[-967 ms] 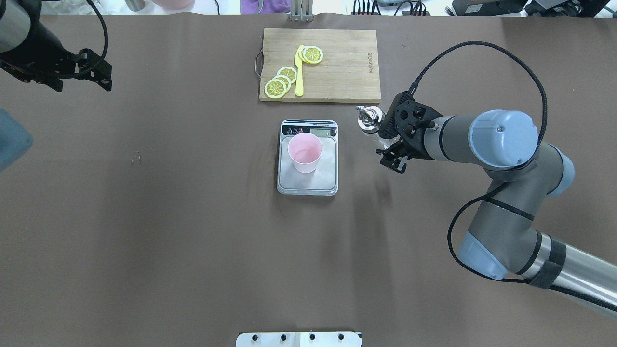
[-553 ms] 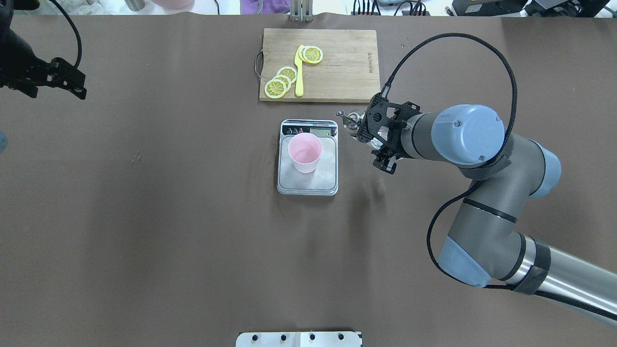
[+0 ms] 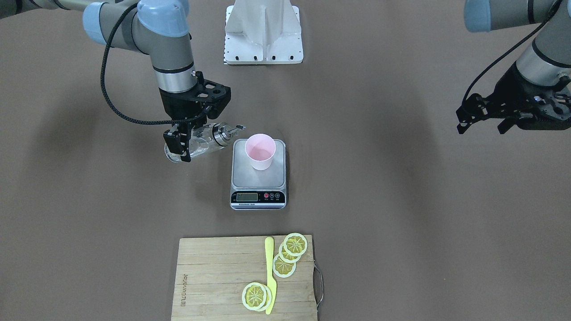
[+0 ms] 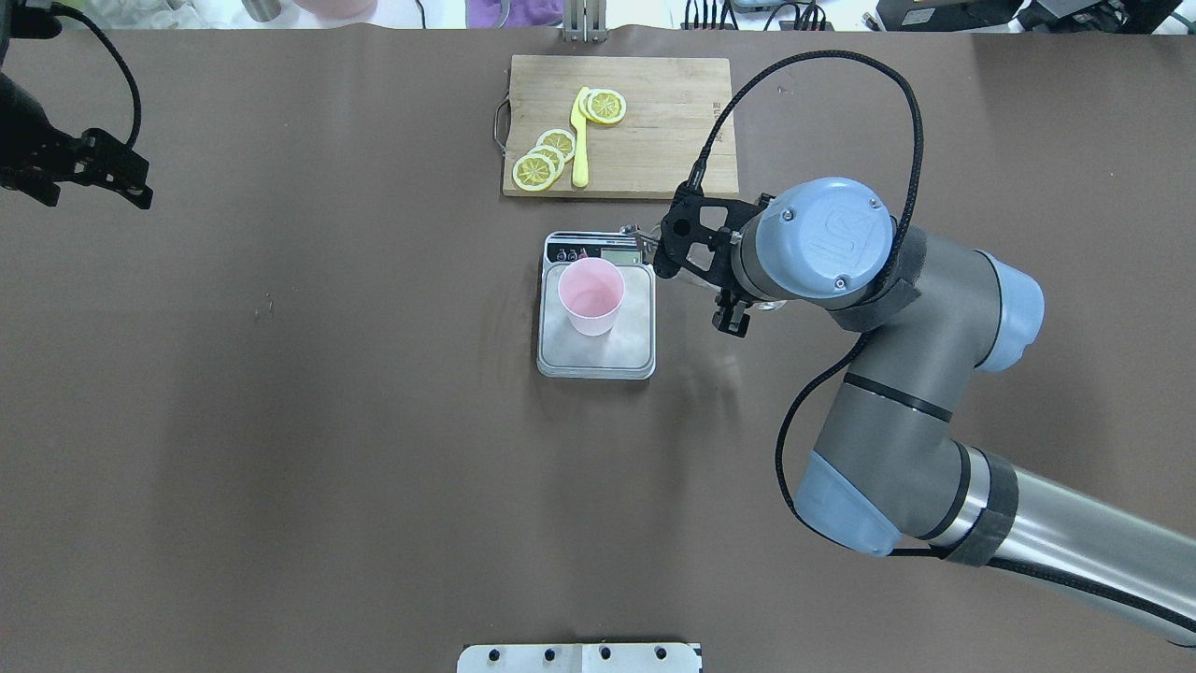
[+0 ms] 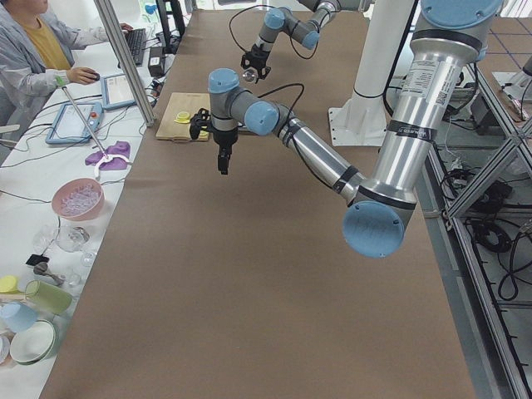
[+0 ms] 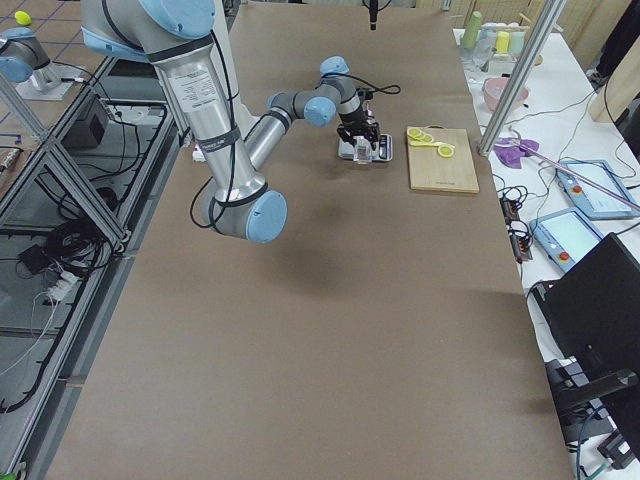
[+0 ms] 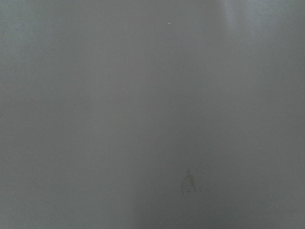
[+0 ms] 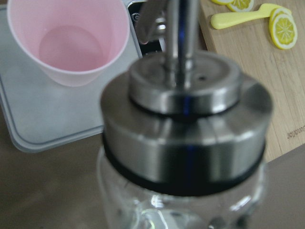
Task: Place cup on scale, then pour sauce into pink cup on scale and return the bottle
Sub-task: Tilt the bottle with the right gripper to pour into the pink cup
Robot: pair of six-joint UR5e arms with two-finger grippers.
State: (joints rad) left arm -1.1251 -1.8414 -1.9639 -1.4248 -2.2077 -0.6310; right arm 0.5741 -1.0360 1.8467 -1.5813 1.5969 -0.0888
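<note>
Evidently readying a pour, the right claw point(image 3: 179, 145) clamps the bottle point(image 3: 204, 141) tilted sideways, spout point(image 3: 232, 129) beside the cup point(image 3: 260, 150) on the scale point(image 3: 258, 179); the left claw point(image 3: 481, 125) hangs spread, empty, aside.

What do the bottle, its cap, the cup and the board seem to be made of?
The bottle looks like clear glass: see-through, with bright glints. Its cap seems shiny metal, silvery with reflections. The cup is probably matte plastic, an even pale pink. The board is wood, with visible grain.
</note>
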